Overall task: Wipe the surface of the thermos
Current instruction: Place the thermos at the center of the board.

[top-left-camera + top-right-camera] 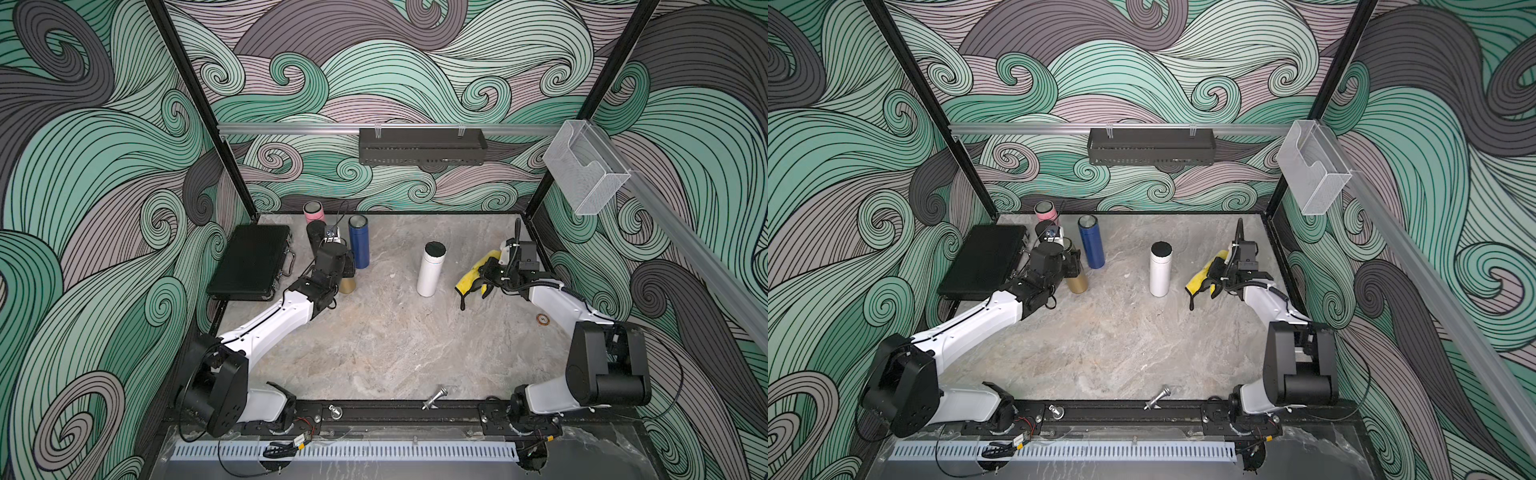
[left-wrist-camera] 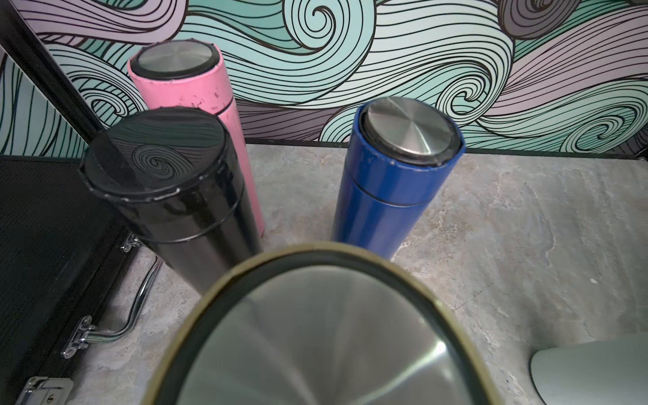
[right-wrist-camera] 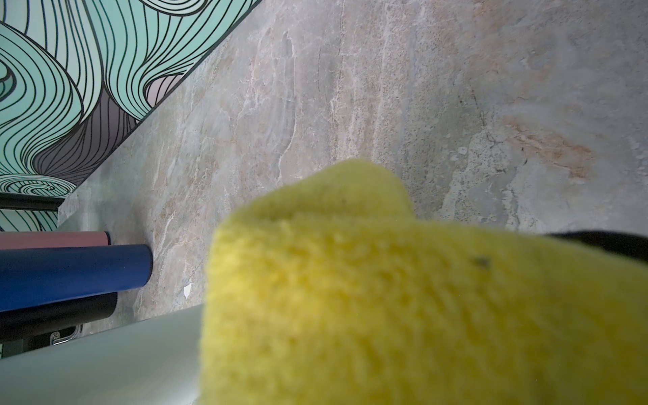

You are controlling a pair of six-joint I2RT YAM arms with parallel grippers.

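The left claw [image 1: 1074, 262] is clamped on the upper part of the gold thermos [image 1: 1077, 282], which stands upright on the counter [image 1: 395, 340] at the left rear. The left wrist view looks straight down on that thermos's steel lid [image 2: 315, 333]. Three more thermoses stand upright close behind the gold one. The blue [image 1: 359, 245] is just beside it. The black [image 1: 316, 237] is nearer the black case [image 1: 251, 262] that lies flat along the left wall, and the pink [image 1: 312, 212] is furthest back, by the rear wall. In the left wrist view the black [image 2: 182, 196] and pink [image 2: 196, 91] overlap, so I cannot tell whether they touch. The blue [image 2: 385, 196] is apart from both. A white thermos [image 1: 430, 272] with a dark lid stands upright near the middle of the counter, well apart from the group. To its right, the right claw [image 1: 487, 277] is pinched together on a yellow cloth [image 1: 467, 280], whose lower edge hangs down toward the counter. The cloth is near the white thermos, but both top views show a gap between them. In the right wrist view the cloth [image 3: 420, 298] fills the foreground, with the pale side of the white thermos [image 3: 105, 361] beside it.
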